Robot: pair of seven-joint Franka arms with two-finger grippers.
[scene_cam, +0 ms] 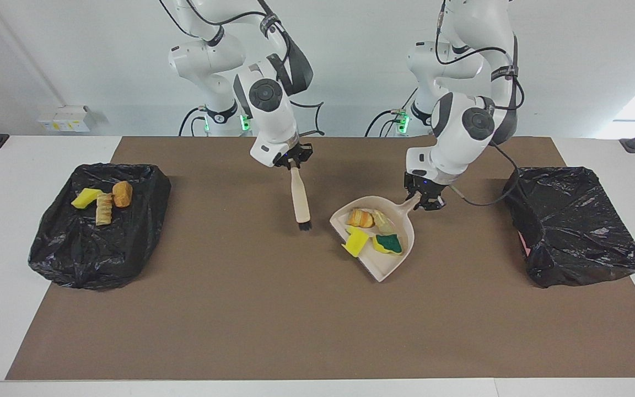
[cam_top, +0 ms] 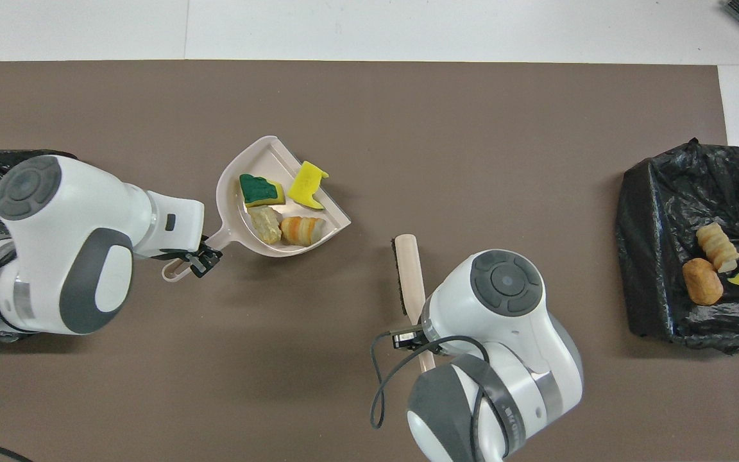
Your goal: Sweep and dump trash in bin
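Over the brown mat, the left gripper (scene_cam: 425, 200) grips the beige plastic dustpan (scene_cam: 390, 264) carrying two sponge chunks (scene_cam: 375, 231) and two pieces of food; the right gripper (scene_cam: 294, 164) clamps the black-bristled, beige-handled brush (scene_cam: 299, 199) beside it.

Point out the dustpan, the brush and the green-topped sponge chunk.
dustpan (scene_cam: 393, 263): facing view, bare floor near its open lip.
brush (scene_cam: 299, 198): facing view, middle of its beige handle.
green-topped sponge chunk (cam_top: 260, 190): overhead view, its green face, inside the dustpan.

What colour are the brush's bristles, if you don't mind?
Black, on the brush; the overhead view shows them best.
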